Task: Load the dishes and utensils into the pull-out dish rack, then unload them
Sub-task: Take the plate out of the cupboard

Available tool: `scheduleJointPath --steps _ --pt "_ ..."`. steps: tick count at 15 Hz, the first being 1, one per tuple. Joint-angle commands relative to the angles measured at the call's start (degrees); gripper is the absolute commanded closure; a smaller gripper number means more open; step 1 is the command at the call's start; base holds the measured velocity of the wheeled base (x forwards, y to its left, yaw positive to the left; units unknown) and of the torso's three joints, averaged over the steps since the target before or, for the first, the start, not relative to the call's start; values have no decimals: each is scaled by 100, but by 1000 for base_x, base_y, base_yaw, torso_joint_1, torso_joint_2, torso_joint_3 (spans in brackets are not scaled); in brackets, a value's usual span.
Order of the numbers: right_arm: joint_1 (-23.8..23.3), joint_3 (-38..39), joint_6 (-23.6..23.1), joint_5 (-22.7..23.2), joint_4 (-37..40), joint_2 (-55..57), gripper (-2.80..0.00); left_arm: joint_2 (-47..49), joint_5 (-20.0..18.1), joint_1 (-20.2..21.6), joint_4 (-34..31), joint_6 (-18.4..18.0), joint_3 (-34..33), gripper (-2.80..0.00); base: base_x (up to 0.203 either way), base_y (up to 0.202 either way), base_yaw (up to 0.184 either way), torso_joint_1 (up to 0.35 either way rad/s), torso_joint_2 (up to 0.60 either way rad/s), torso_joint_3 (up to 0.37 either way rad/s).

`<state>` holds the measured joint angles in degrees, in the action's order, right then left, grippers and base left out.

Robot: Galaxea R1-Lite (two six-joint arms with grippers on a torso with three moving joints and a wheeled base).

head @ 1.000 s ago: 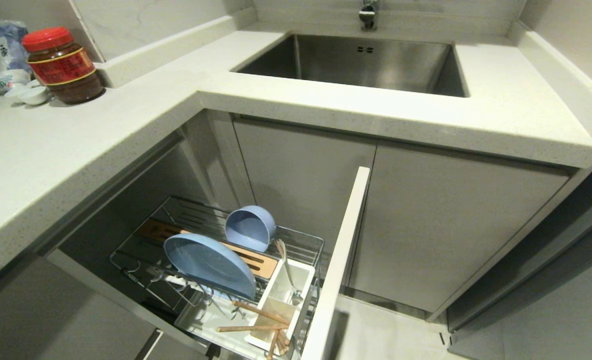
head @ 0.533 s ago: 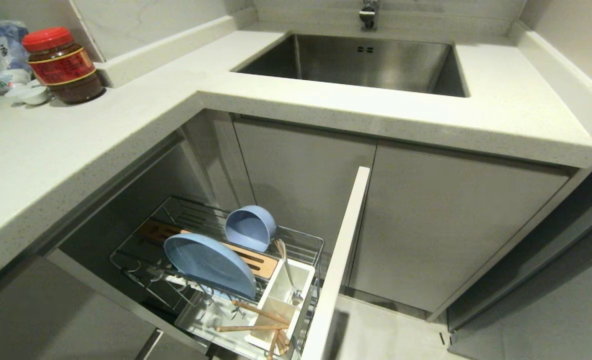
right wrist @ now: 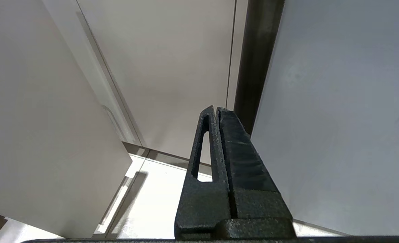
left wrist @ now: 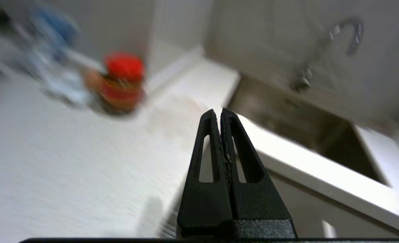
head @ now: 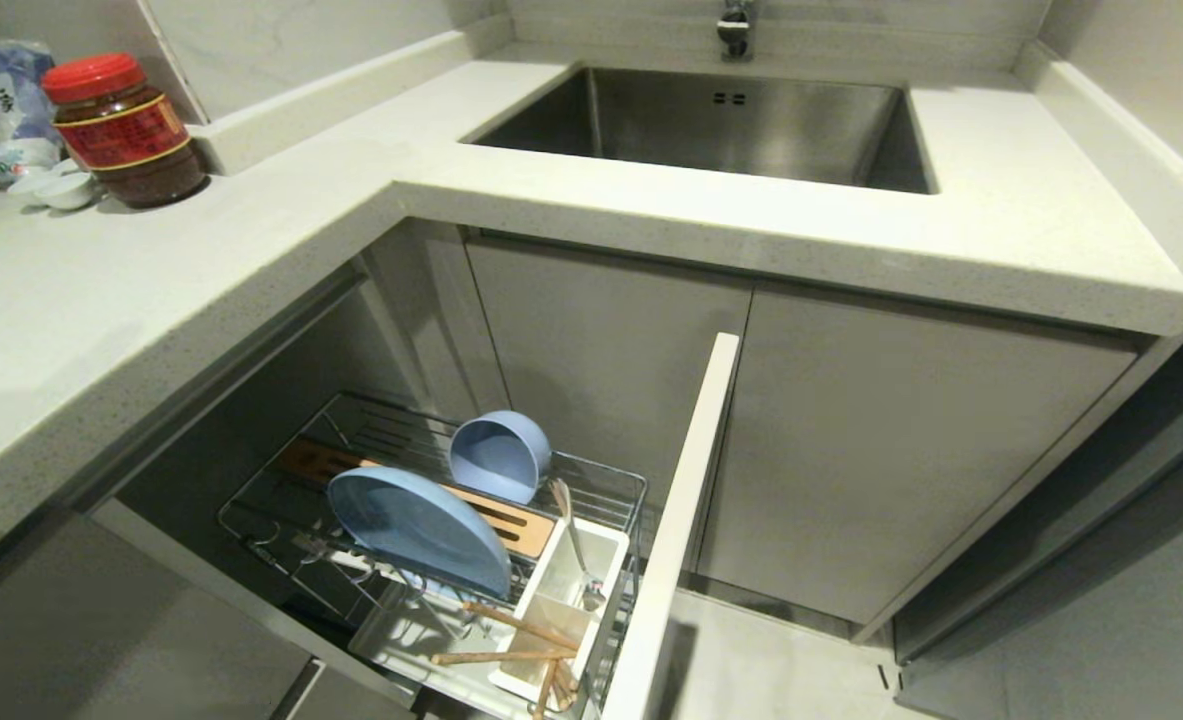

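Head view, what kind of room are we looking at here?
Most likely a home kitchen: a steel sink is set in a pale L-shaped counter, a jar stands in its corner, and below it a pull-out rack holds a blue plate and bowl.

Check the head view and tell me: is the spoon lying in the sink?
No, the spoon stands in the white utensil box of the pull-out rack.

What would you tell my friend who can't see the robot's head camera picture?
A pull-out dish rack stands open under a pale counter, holding a blue plate, a blue bowl, a spoon and chopsticks. A steel sink sits behind.
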<state>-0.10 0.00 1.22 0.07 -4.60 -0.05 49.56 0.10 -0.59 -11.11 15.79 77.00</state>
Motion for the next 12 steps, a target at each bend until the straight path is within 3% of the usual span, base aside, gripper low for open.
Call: scheduleJointPath --steps 1,3,5,6,8,12 --pt "1 149 1 1 -6 -4 0 435 125 -1063 -171 152 -59 0 0 0 0 0 0 0" --pt "1 149 1 1 -6 -4 0 629 630 -2113 -201 219 -335 0 0 0 0 0 0 0" --pt "1 149 1 1 -6 -4 0 939 1430 -3074 -99 287 -718 0 0 0 0 0 0 0" --pt "1 149 1 1 -6 -4 0 1170 1858 -3357 -77 382 -854 0 0 0 0 0 0 0" --pt "1 149 1 1 -4 -4 0 1606 2240 -3597 -255 562 -957 0 0 0 0 0 0 0" --pt "1 149 1 1 0 -4 0 2269 2563 -3985 -1021 1548 -905 0 0 0 0 0 0 0"
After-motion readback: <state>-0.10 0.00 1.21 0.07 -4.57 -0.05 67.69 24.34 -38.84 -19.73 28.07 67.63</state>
